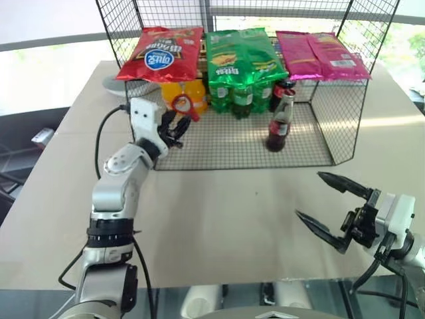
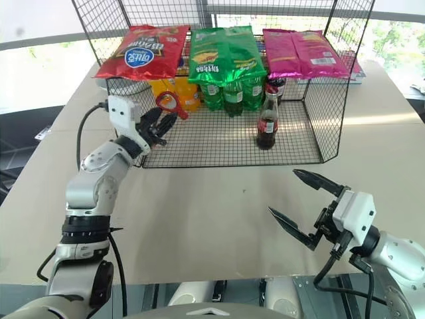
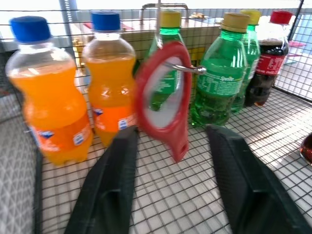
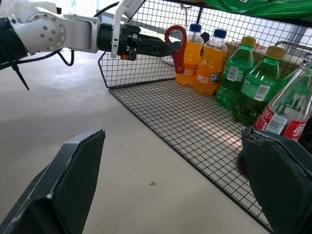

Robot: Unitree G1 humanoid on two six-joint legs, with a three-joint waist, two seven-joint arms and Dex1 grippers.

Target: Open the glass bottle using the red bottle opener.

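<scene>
While both tools (image 3: 168, 141) (image 2: 307, 207) gape, the glass bottle (image 1: 279, 123) holds dark liquid inside the wire rack (image 1: 345, 126).

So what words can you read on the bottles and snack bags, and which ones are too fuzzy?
"Sprite": on the green bottle label.
Red chip bag: blue round logo with white letters, too blurred to read.
Green bags: print too blurred to read.
Pink bags: print and white sticker too small to read.
Orange bottles: label too blurred.
Glass bottle: red label with white script, too small to read.
</scene>
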